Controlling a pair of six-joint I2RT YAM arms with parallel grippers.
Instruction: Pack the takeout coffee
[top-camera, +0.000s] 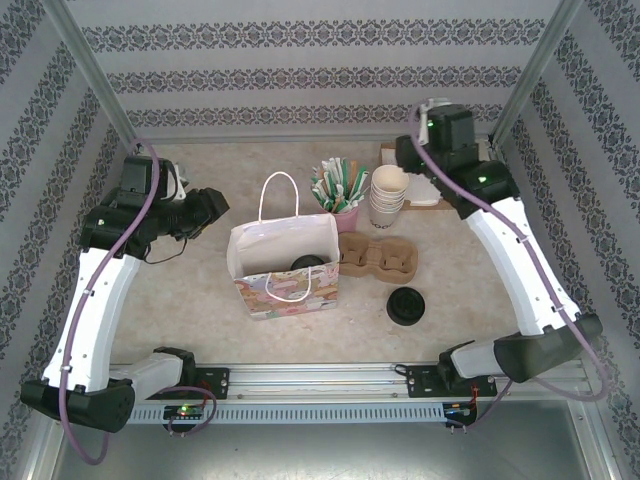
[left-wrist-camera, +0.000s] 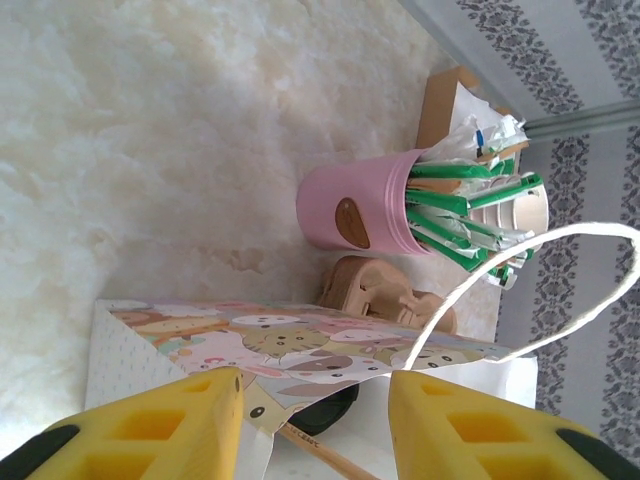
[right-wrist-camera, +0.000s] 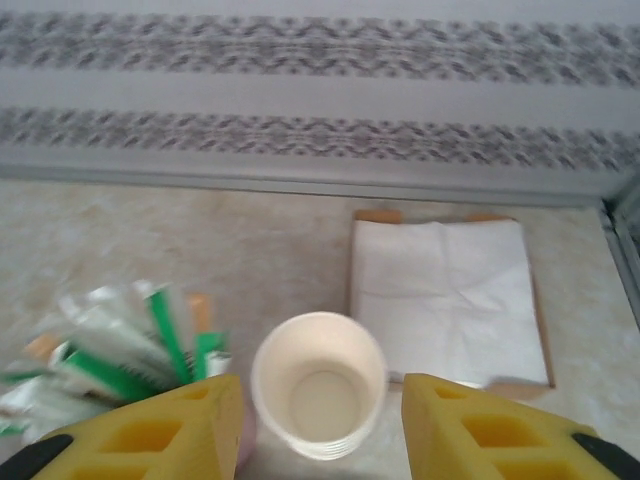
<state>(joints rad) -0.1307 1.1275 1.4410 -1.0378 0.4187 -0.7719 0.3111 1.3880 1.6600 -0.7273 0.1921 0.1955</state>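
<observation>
The takeout coffee (top-camera: 308, 263), a small cup with a black lid, sits inside the patterned gift bag (top-camera: 262, 296) at the table's middle. In the left wrist view its black lid (left-wrist-camera: 322, 412) shows just under the bag's rim (left-wrist-camera: 300, 345). My left gripper (left-wrist-camera: 312, 385) is open at the bag's upper left corner, its yellow fingers (left-wrist-camera: 160, 420) apart with nothing clamped between them; in the top view the left gripper (top-camera: 212, 208) is just left of the bag. My right gripper (right-wrist-camera: 312, 385) stands open above a stack of lidless cream cups (right-wrist-camera: 318, 380).
A cardboard carrier (top-camera: 380, 262) lies right of the bag, with a loose black lid (top-camera: 407, 305) in front of it. A pink cup of green-and-white packets (top-camera: 340, 195) and the cream cup stack (top-camera: 388, 192) stand behind. White napkins (right-wrist-camera: 445, 295) lie on a wooden tray at the back right.
</observation>
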